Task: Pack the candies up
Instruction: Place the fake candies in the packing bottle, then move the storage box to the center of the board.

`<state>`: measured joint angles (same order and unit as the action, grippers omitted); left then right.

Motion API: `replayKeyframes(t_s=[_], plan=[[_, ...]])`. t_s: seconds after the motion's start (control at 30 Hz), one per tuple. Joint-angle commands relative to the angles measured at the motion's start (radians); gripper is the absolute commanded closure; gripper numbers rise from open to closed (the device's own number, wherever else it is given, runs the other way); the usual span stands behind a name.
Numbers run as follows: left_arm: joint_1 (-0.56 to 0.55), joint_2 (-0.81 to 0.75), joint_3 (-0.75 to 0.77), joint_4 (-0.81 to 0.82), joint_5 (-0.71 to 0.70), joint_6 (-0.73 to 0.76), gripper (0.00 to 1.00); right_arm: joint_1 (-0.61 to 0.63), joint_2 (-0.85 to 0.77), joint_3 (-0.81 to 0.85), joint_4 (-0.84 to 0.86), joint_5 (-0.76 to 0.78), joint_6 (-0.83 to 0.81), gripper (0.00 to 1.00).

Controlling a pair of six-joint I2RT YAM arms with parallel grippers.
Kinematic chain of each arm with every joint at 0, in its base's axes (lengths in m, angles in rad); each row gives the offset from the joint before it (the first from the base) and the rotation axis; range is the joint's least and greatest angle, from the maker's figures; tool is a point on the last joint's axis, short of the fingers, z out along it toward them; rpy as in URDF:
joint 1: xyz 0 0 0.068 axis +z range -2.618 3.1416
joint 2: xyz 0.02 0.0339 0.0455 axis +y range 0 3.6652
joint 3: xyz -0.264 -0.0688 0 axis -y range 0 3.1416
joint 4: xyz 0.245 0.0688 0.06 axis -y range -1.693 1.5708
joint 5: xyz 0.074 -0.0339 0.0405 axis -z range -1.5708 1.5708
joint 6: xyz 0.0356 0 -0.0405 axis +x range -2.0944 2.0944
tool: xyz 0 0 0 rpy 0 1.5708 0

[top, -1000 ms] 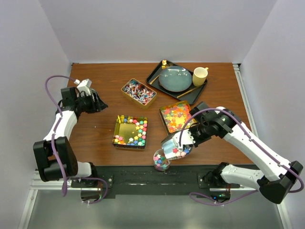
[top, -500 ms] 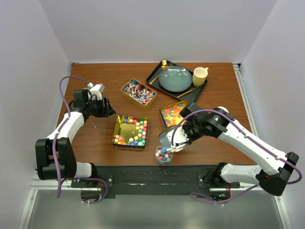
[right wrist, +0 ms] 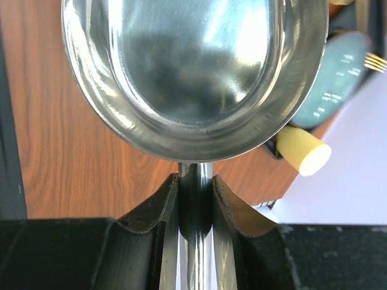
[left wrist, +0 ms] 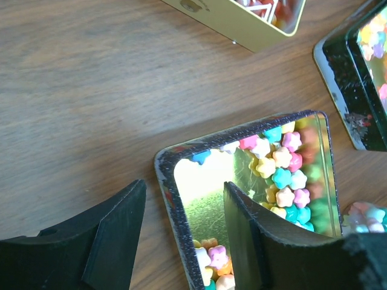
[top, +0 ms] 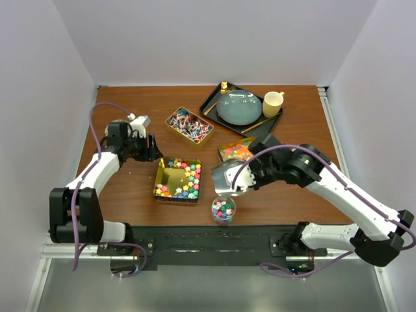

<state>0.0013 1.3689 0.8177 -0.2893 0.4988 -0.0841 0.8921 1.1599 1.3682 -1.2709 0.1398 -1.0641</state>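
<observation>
I see the candies: tiny bright stars with no long axis, banked round the walls of a gold tin mid-table, with more in a jar. My left gripper gapes astride the tin's corner. My right gripper pinches the handle of a steel scoop.

The jar, apparently holding candies, stands right of a tin.

Three gold tins, one jar, one scoop, one cup.
</observation>
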Motion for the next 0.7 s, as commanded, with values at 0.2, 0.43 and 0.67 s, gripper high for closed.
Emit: replayKeyframes(t_s=[0.2,0.43,0.67], plan=[[-0.073,0.07,0.043,-0.099,-0.152,0.058,0.44,-0.088,0.007,0.055,0.197,0.044,0.25,1.0],[-0.052,0.222,0.212,-0.323,-0.215,0.187,0.6,-0.139,0.05,0.117,0.217,0.069,0.257,1.0],[0.168,0.222,0.27,-0.438,-0.23,0.365,0.62,-0.162,0.087,0.146,0.219,0.072,0.259,1.0]])
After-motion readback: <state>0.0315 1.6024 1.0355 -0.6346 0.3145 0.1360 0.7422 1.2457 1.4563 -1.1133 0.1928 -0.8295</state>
